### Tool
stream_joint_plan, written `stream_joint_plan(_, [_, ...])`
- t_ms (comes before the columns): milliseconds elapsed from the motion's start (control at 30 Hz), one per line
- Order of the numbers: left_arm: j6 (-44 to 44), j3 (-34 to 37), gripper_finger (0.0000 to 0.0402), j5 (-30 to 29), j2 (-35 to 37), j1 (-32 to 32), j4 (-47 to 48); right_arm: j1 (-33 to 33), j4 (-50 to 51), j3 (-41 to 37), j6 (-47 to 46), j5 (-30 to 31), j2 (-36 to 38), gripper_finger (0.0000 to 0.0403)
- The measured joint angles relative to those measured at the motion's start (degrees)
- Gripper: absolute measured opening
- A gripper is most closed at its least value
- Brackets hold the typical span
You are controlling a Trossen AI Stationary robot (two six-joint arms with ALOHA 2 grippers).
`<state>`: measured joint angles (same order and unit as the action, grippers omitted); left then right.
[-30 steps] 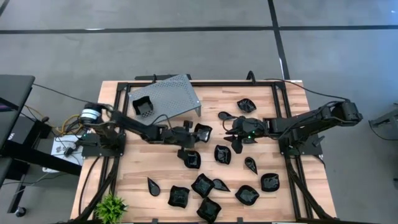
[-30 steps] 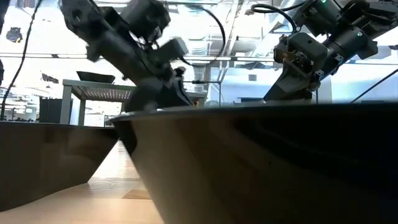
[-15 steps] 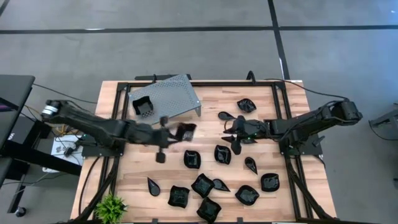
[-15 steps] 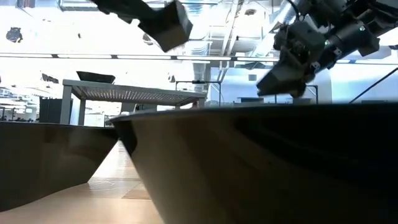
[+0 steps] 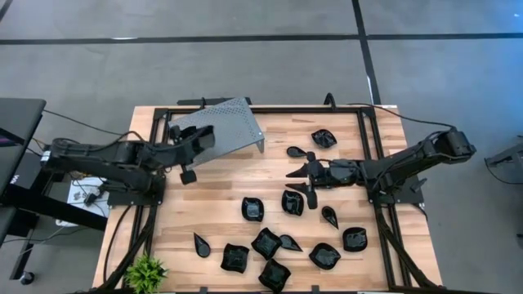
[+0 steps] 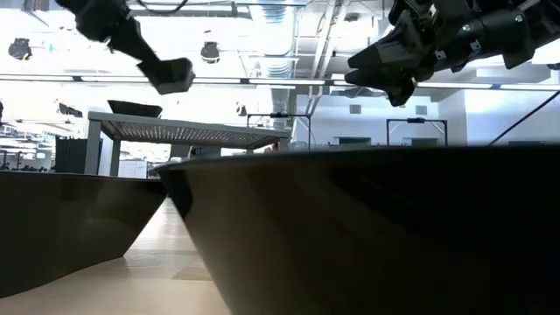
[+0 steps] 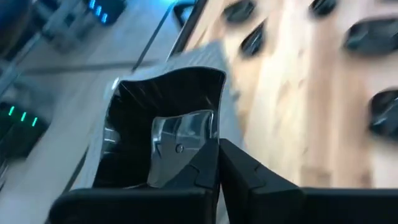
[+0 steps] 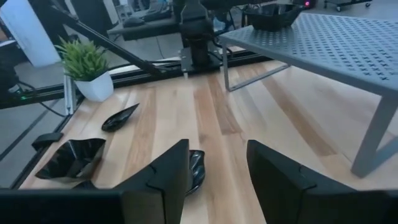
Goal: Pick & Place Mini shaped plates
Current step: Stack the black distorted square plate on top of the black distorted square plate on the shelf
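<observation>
The left gripper (image 5: 198, 140), jaws pinching a plate (image 7: 168, 134), carries it over the tray (image 5: 233, 122) for placing; the right gripper's (image 5: 299, 180) jaws are spread mid-worktop.

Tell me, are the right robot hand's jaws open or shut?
Open. In its wrist view the right gripper shows a clear gap between the jaws, with bare wooden table visible through it and nothing held.

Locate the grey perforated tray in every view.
High: tray upper left, left gripper above it; right gripper open mid-table.
Low: tray left, mid-height.
Left wrist: tray blurred behind held plate.
Right wrist: tray upper right.
Landmark: resting plate on it.
</observation>
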<state>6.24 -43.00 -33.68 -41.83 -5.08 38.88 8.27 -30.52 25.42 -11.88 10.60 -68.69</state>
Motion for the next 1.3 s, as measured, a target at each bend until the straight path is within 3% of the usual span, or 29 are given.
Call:
stream_joint_plan(467, [-2.43, 0.0, 0.0008, 0.47, 0.91, 14.04, 9.92, 0.03, 0.22, 0.01, -0.15, -0.01, 0.0, 0.0147])
stream_joint_plan(700, [-2.69, 0.0, 0.0017, 4.86, 0.67, 14.18, 9.84, 0.03, 0.28, 0.01, -0.15, -0.01, 0.0, 0.0143])
stream_joint_plan(933, [-2.69, 0.0, 0.0021, 5.12, -0.28, 14.18, 9.99, 0.03, 0.5, 0.01, -0.13, -0.01, 0.0, 0.0145])
stream_joint_plan(1300, [-2.18, -0.25, 0.0077, 5.05, -0.94, 14.11, 9.06, -0.08, 1.44, 0.01, -0.13, -0.03, -0.02, 0.0142])
